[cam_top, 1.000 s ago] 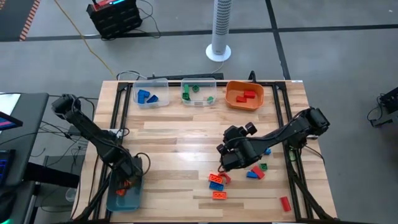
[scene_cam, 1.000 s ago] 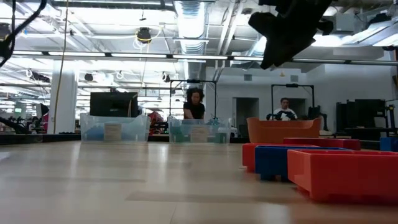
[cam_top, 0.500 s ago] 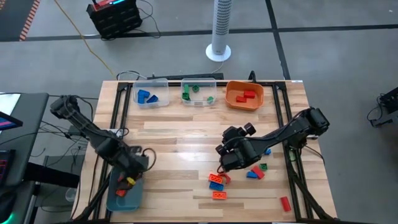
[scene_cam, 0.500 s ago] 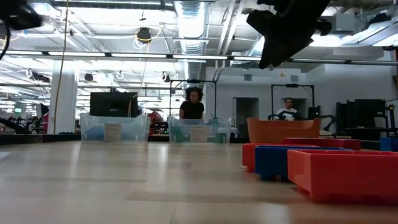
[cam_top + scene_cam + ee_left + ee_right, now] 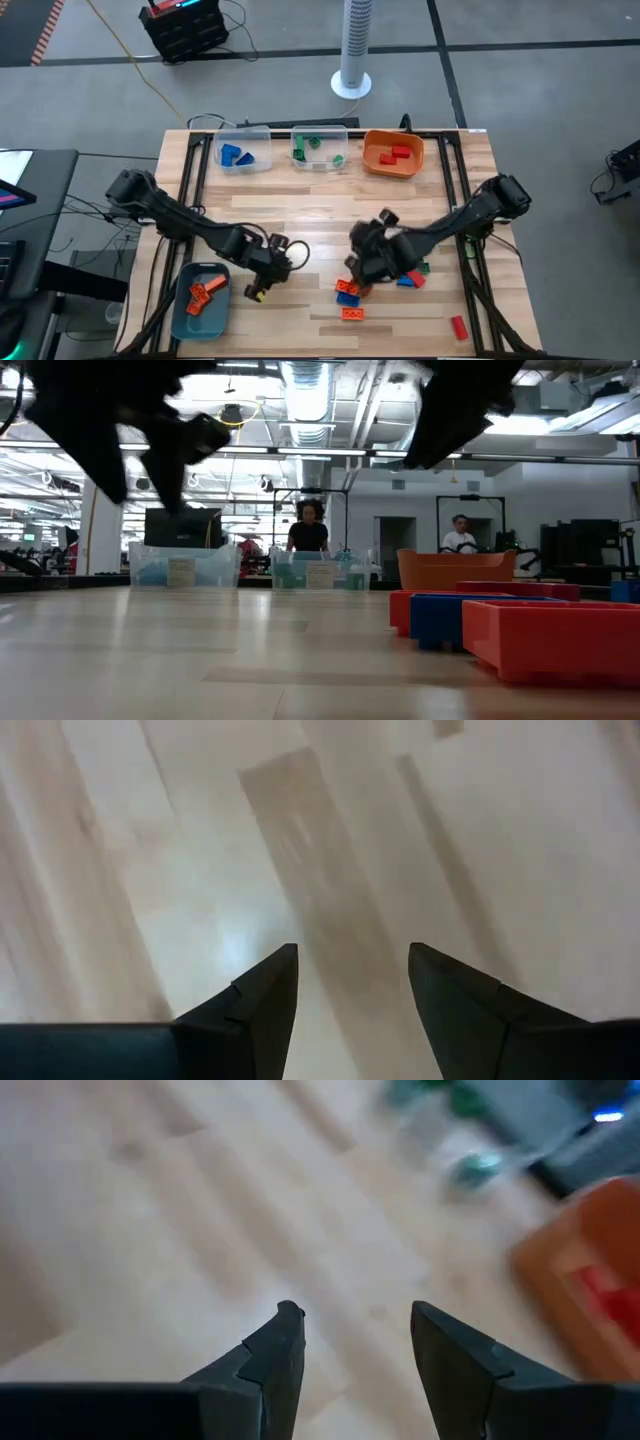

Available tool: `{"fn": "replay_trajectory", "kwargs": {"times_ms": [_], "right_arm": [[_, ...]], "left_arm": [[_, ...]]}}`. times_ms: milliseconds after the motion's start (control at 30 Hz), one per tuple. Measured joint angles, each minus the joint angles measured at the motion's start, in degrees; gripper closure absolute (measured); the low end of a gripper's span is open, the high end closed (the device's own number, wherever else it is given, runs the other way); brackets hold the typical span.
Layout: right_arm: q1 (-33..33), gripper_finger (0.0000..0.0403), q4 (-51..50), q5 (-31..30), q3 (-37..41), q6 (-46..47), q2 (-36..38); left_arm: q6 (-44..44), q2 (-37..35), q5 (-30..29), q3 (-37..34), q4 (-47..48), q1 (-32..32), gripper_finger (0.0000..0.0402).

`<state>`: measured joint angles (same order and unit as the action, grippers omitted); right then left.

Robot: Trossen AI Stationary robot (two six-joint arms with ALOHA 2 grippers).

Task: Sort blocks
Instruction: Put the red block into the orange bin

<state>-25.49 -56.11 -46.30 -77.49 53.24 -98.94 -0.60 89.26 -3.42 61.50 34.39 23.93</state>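
Left fingers [image 5: 350, 1010] now past blocks [image 5: 203, 294].

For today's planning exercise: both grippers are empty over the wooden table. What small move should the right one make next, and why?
Probably lower the right gripper, its fingers apart and empty, onto the small blue and red studded plastic bricks lying just beside it. They are the nearest unsorted blocks, while the left gripper, also open, is farther away over bare wood.

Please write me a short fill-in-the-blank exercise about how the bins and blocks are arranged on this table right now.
1. The teal bin near the left arm holds ____ blocks.
2. The orange bin at the back holds ____ blocks.
3. The blue blocks lie in a ____ bin.
4. Both sets of jaws are open and hold ____.

Missing words: orange; red; clear; nothing
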Motion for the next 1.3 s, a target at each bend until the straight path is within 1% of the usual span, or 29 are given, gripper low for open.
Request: {"fn": "replay_trajectory", "kwargs": {"times_ms": [100,167,267,333,400,533,633,733,867,1067,1300], "right_arm": [[-3.6,0.0211,0.1,3.0,0.0,1.0,0.0],[-5.8,0.0209,-1.2,5.0,0.0,5.1,0.0],[-8.1,0.0204,-1.6,7.6,0.0,12.6,0.0],[-8.1,0.0201,0.5,11.2,0.0,15.9,-0.9],[-7.4,0.0199,3.2,15.2,0.0,16.1,-2.9],[-5.4,0.0198,4.5,24.0,0.1,17.0,-6.7],[-4.4,0.0198,4.8,28.2,0.0,17.3,-8.2],[-4.3,0.0198,6.2,29.8,0.0,17.3,-8.3],[-4.4,0.0198,7.9,33.8,0.0,17.6,-8.3],[-4.3,0.0198,6.5,36.5,0.0,19.4,-9.4],[-3.1,0.0198,6.6,38.8,0.0,18.8,-11.3]], "left_arm": [[4.1,2.5,-4.6,0.0,-2.7,-0.8,0.0217],[6.9,3.5,-8.0,0.0,-4.1,-1.0,0.0217],[10.7,3.4,-11.6,-2.3,-11.3,-1.0,0.0217],[12.8,3.2,-11.7,-4.3,-17.0,-1.2,0.0217],[14.4,3.2,-11.7,-6.1,-21.3,-1.6,0.0217],[15.1,3.2,-11.7,-7.6,-22.1,-2.6,0.0217],[15.2,3.1,-11.6,-8.8,-22.4,-2.9,0.0217],[15.9,2.5,-11.5,-11.2,-24.8,-3.0,0.0217],[16.3,1.3,-10.9,-14.7,-28.5,-3.9,0.0217],[16.3,-3.1,-8.8,-19.8,-35.3,-5.7,0.0217],[16.3,-9.4,-8.9,-24.3,-36.8,-8.8,0.0217]]}}
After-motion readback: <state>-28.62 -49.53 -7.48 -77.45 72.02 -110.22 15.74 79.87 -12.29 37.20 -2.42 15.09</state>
